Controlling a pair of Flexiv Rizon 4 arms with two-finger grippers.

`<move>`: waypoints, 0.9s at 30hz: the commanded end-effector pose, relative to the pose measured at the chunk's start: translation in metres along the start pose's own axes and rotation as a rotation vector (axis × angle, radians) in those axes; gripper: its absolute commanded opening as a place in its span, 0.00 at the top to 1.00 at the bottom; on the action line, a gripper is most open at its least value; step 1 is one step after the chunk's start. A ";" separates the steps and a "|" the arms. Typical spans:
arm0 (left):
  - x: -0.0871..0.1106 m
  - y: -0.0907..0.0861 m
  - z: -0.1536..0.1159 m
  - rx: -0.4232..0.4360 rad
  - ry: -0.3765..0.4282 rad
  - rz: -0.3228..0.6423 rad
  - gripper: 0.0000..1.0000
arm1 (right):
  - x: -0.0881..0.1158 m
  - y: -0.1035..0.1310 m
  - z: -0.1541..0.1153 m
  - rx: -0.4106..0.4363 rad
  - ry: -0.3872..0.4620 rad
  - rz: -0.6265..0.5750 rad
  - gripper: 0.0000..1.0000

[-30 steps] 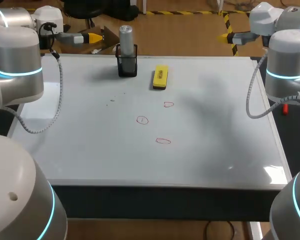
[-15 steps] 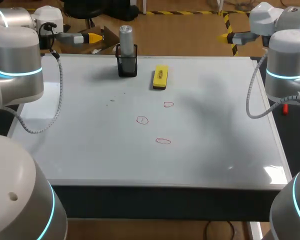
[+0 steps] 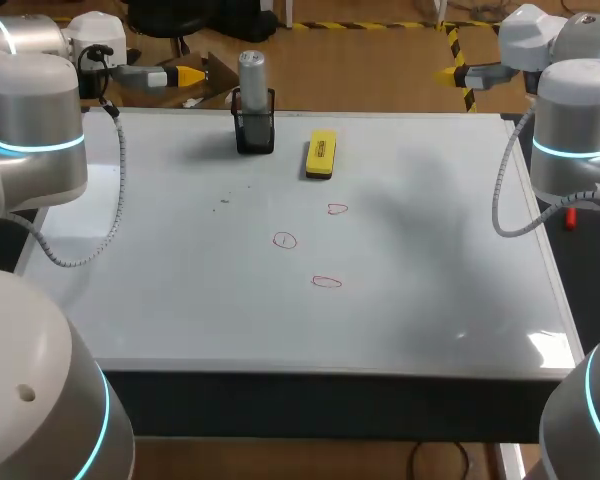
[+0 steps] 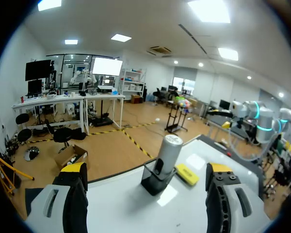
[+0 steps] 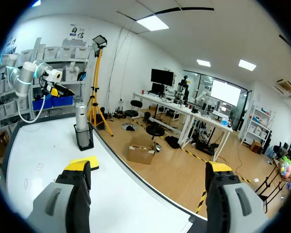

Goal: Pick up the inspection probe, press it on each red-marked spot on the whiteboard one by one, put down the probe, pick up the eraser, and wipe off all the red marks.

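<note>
The silver inspection probe [image 3: 252, 75] stands upright in a black holder [image 3: 255, 132] at the far edge of the whiteboard [image 3: 430, 300]. To its right lies the yellow eraser [image 3: 320, 154]. Three red marks [image 3: 337, 209] [image 3: 284, 240] [image 3: 326, 281] are drawn near the board's middle. My left gripper [image 3: 185, 75] hangs open beyond the far left corner, level and pointing at the probe [image 4: 169, 153], which shows ahead between its fingers [image 4: 73, 170]. My right gripper [image 3: 450, 72] is open beyond the far right corner, holding nothing; the probe [image 5: 81, 116] is far ahead of it.
Faint dark specks [image 3: 225, 203] sit on the board left of the marks. My arms' grey links [image 3: 30, 140] [image 3: 575, 130] rise along the board's left and right sides, with cables [image 3: 110, 190] looping over its edges.
</note>
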State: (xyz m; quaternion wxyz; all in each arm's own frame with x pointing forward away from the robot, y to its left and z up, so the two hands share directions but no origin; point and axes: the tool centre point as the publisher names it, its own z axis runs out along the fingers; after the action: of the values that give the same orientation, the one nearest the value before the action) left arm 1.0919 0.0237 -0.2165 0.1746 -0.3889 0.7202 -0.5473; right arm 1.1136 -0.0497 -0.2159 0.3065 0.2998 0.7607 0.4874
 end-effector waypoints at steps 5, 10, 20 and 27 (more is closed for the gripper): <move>0.000 0.000 0.000 0.000 -0.001 -0.001 0.00 | 0.000 0.000 0.000 -0.001 0.001 0.000 0.00; 0.000 0.000 0.000 0.000 -0.001 -0.001 0.00 | 0.000 0.000 0.000 -0.001 0.001 0.000 0.00; 0.000 0.000 0.000 0.000 -0.001 -0.001 0.00 | 0.000 0.000 0.000 -0.001 0.001 0.000 0.00; -0.001 -0.001 0.003 0.013 0.019 0.009 0.00 | 0.000 0.000 0.000 -0.001 0.001 0.000 0.00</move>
State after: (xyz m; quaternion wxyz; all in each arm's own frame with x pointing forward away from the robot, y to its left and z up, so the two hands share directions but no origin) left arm 1.0918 0.0229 -0.2161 0.1744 -0.3876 0.7206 -0.5478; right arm 1.1136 -0.0497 -0.2159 0.3065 0.2998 0.7607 0.4874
